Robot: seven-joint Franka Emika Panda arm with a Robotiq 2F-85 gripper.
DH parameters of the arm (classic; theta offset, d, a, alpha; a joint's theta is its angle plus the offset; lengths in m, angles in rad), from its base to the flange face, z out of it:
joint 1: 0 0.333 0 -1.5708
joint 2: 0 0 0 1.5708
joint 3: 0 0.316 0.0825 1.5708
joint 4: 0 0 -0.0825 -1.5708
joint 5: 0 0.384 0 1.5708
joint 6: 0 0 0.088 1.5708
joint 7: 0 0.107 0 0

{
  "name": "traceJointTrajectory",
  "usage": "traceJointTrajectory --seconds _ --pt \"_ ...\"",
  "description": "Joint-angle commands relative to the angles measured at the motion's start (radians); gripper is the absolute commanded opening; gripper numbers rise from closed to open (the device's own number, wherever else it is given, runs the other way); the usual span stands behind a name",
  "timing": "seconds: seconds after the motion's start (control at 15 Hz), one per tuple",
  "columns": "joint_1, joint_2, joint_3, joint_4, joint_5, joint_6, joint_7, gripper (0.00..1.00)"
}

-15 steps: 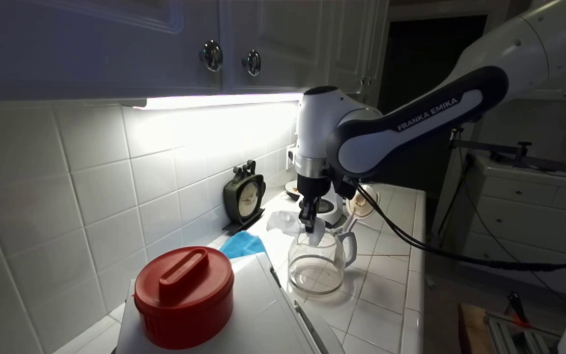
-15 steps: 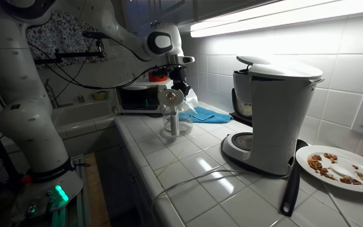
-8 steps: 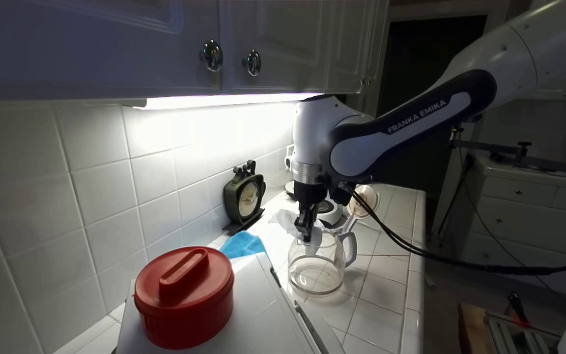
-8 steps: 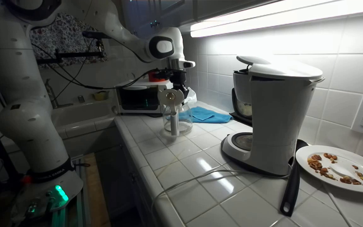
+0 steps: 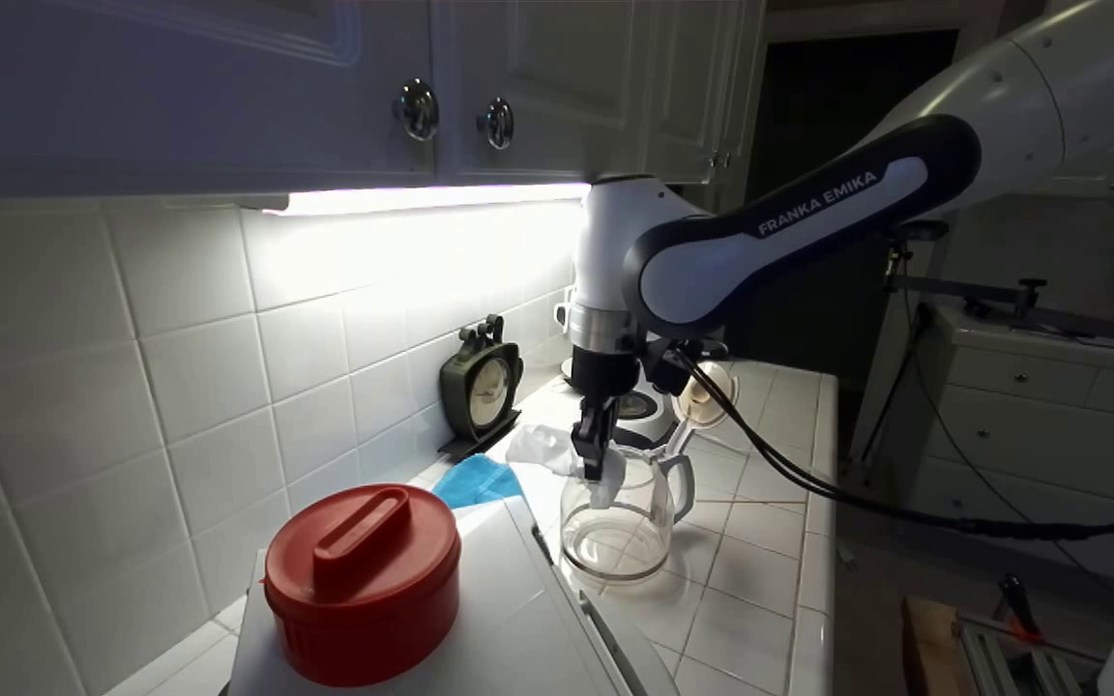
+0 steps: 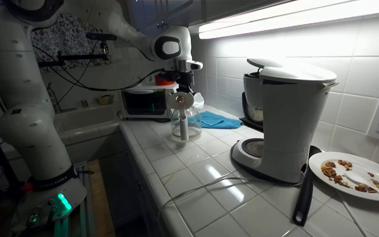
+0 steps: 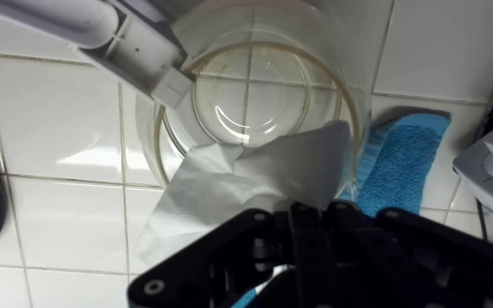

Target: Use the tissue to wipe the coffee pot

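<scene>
In an exterior view, spotted a red lidded container [image 5: 364, 580] toward seven o'clock, set on a white toaster oven [image 5: 509, 599]. Noticed a green-framed dial [image 5: 484, 390] at eight o'clock, upright by the tiled wall [image 5: 209, 406]. In an exterior view, made out a white coffee machine [image 6: 285, 125] at three o'clock and a plate [image 6: 362, 164] at four, bearing brown food pieces [image 6: 328, 172] and a white spoon [image 6: 356, 179]. Between machine and plate, saw a black handle [image 6: 304, 200]. Picked out a pale cord [image 6: 220, 180] around five, a sink [image 6: 77, 120] at nine and a patterned curtain [image 6: 69, 42] at ten. In the wrist view, found a blue cloth [image 7: 400, 171] at three o'clock.
</scene>
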Motion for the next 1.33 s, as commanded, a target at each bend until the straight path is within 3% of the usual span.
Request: traceJointTrajectory --seconds 0.0,0.33,0.6,1.27 --pt "-0.001 -0.022 0.000 0.018 0.024 -0.071 -0.065 0.00" --pt "0.000 -0.044 -0.002 0.020 -0.016 -0.181 -0.155 0.00" --pt "0.000 -0.056 -0.004 0.016 -0.092 -0.217 -0.145 0.00" --pt "0.032 -0.148 0.021 0.010 -0.033 -0.256 -0.218 0.00"
